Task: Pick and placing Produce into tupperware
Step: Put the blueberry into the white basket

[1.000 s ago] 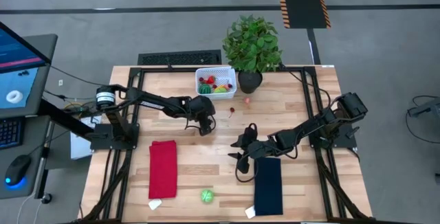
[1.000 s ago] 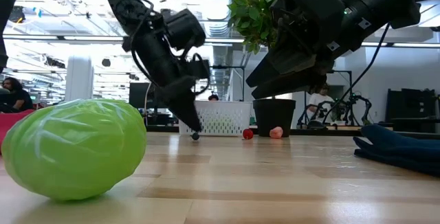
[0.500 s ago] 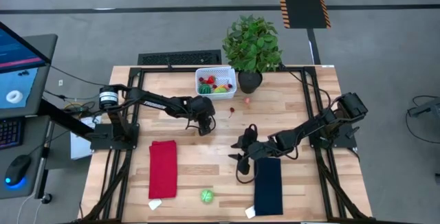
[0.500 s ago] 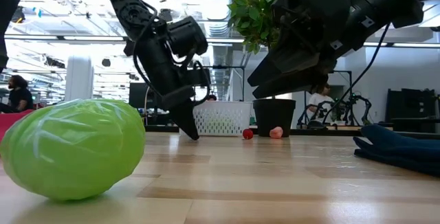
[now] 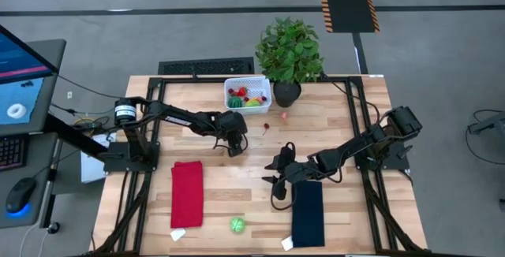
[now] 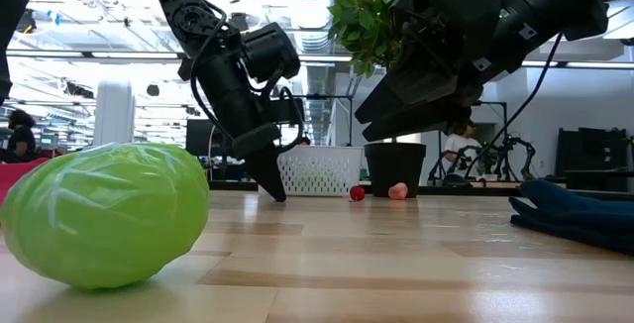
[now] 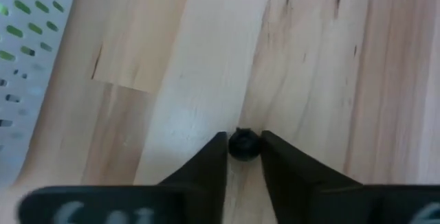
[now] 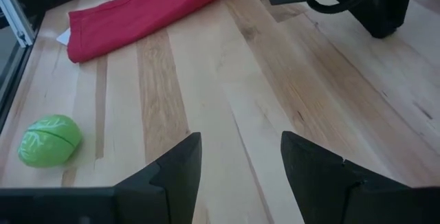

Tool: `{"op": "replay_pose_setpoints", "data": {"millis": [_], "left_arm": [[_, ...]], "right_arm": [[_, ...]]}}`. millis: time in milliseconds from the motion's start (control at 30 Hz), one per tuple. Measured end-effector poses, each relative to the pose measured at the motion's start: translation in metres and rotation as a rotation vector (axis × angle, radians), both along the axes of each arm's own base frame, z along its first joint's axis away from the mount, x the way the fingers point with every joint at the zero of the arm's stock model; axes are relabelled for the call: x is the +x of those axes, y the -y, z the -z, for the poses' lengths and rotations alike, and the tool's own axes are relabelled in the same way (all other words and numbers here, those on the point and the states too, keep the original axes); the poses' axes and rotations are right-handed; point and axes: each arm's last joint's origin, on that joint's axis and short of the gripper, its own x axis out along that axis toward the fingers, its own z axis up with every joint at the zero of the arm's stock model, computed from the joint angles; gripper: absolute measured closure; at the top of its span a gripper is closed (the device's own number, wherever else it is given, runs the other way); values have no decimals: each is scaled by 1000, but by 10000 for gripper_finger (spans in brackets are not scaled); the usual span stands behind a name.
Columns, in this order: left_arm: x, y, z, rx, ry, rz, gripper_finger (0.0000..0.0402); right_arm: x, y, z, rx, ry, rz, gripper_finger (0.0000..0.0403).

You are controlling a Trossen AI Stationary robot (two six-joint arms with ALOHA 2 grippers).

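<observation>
Left gripper [image 7: 243, 157]: down at the tabletop [image 5: 229, 174], fingers pinched on a small dark round piece [image 7: 243, 144], just short of the white basket [image 5: 248, 89].
Grip advice: seat the piece between the pads before lifting; it looks tiny and may squirt out.
Route: lift straight, carry over the basket rim, release low.
Right gripper [image 8: 239, 169]: jaws apart, empty, waiting beside the blue cloth [image 5: 308, 213].
Remaining produce: green cabbage [image 5: 237, 225] near the front edge; 2 small red and pink pieces [image 5: 284, 116] by the plant pot [image 5: 286, 93].
</observation>
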Motion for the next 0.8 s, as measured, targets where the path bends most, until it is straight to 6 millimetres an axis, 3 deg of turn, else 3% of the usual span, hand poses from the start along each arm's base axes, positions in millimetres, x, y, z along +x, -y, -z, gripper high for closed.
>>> {"op": "replay_pose_setpoints", "data": {"millis": [167, 467, 800], "left_arm": [[0, 0, 0, 20, 1, 7, 374], [7, -3, -6, 39, 3, 0, 339], [22, -7, -33, 66, -15, 13, 369]], "right_arm": [[0, 0, 0, 0, 0, 0, 182], [0, 0, 0, 0, -1, -1, 182], [-1, -2, 0, 1, -3, -8, 182]]}}
